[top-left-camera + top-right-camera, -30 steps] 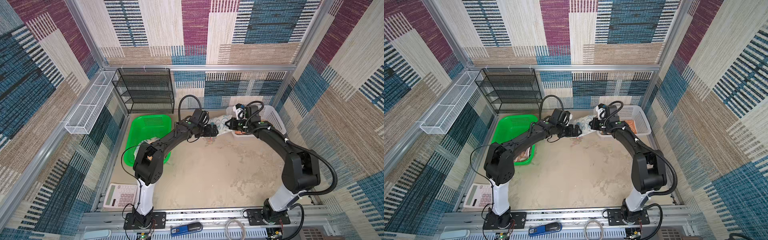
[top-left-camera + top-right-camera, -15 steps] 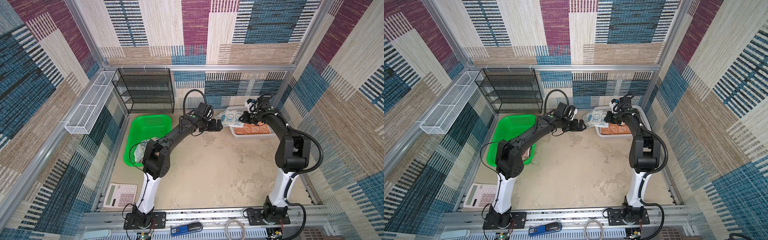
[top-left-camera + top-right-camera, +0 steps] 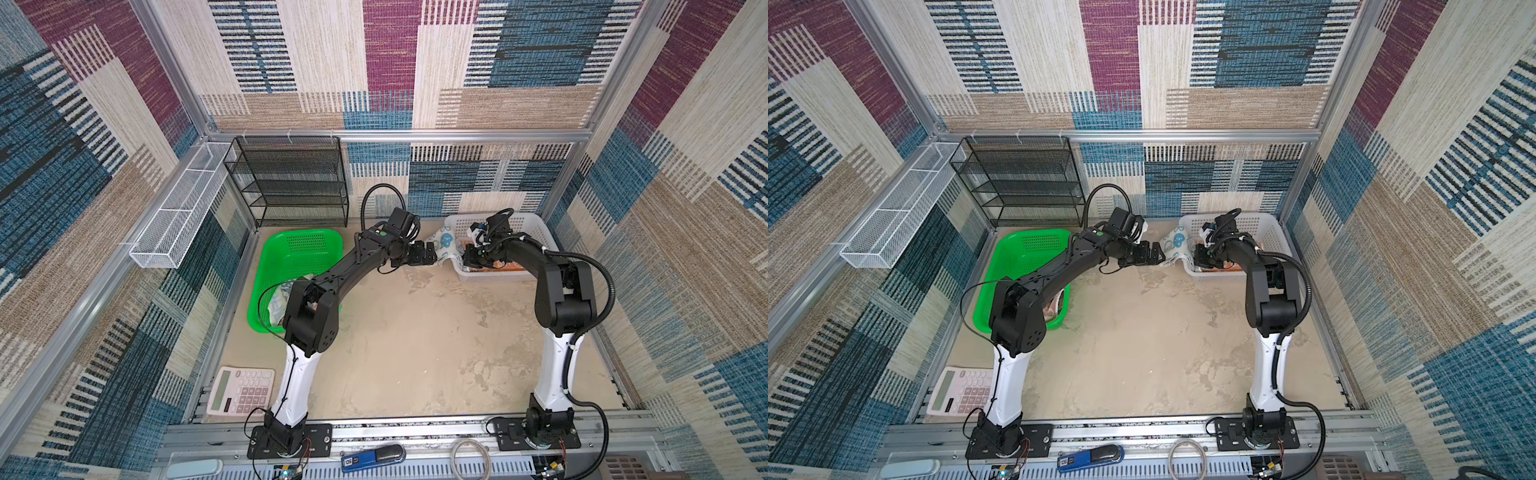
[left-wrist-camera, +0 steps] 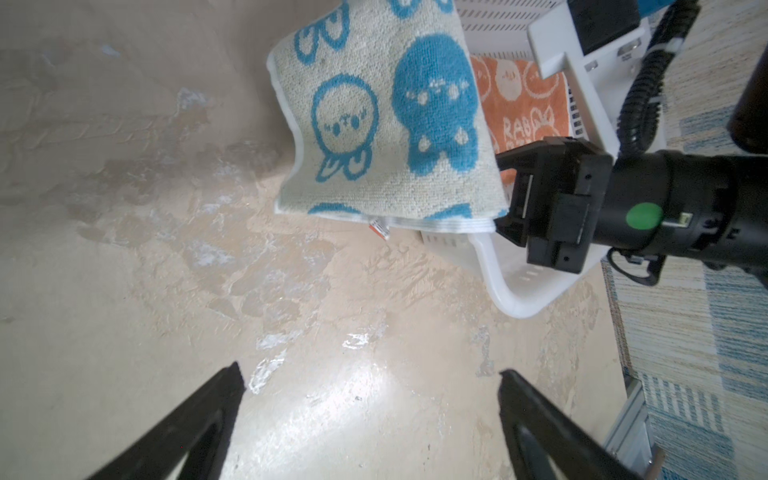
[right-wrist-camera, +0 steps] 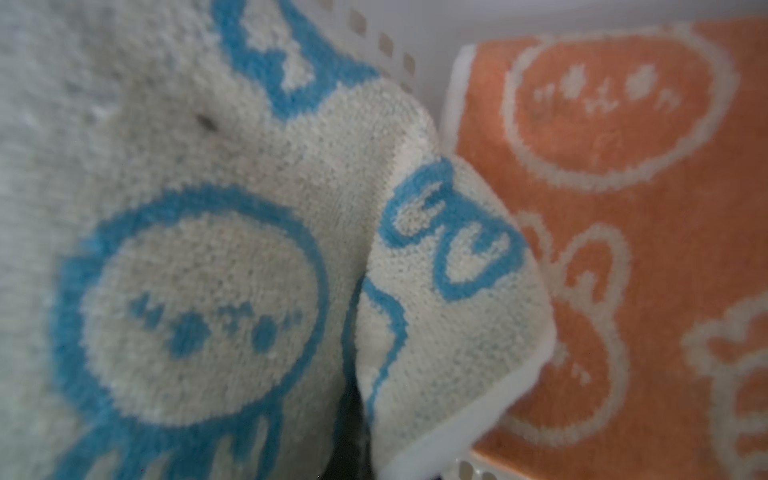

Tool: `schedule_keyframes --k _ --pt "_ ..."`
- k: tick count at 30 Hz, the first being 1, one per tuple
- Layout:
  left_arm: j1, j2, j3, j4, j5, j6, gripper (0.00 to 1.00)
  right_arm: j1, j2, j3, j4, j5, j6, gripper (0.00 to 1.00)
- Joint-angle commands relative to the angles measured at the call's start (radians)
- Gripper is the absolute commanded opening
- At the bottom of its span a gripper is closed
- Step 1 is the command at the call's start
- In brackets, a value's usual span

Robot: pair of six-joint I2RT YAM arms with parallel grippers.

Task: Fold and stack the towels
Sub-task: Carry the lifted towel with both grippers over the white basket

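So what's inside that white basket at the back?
An orange towel lies flat in the white basket; a white-and-blue towel hangs over its rim. Whatever is under either towel is covered.

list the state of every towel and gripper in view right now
white towel: lifted by one corner, hanging at the edge of the white basket
orange towel: lying flat in the white basket
third towel: crumpled in the green basket, partly hidden
right gripper: shut on the white towel
left gripper: open, empty, above the table
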Motion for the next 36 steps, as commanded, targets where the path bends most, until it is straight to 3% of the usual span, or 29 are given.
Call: schedule_keyframes --k 1,9,16,24,29,33,36 --pt "0.009 -0.030 -0.019 -0.006 -0.019 0.033 0.99 0.036 0.019 0.036 0.042 -0.043 0.036 0.00" --pt "0.011 -0.027 0.000 -0.015 -0.008 0.030 0.99 0.017 -0.073 0.049 -0.003 -0.037 -0.036 0.00" --pt "-0.013 0.041 0.090 -0.037 0.016 0.022 0.99 -0.101 -0.190 -0.081 0.019 -0.068 -0.122 0.00" --pt "-0.016 0.081 0.126 -0.056 0.016 0.023 0.99 -0.135 -0.160 -0.031 -0.049 0.080 -0.229 0.00" --pt "-0.020 0.111 0.163 -0.058 0.025 0.014 0.99 -0.157 -0.207 -0.064 -0.003 0.075 -0.222 0.00" --pt "-0.023 0.124 0.184 -0.066 0.024 0.015 0.99 -0.173 -0.186 -0.055 -0.019 0.201 -0.236 0.00" --pt "-0.025 0.126 0.189 -0.072 0.022 0.016 0.99 -0.182 -0.169 -0.042 -0.032 0.228 -0.243 0.00"
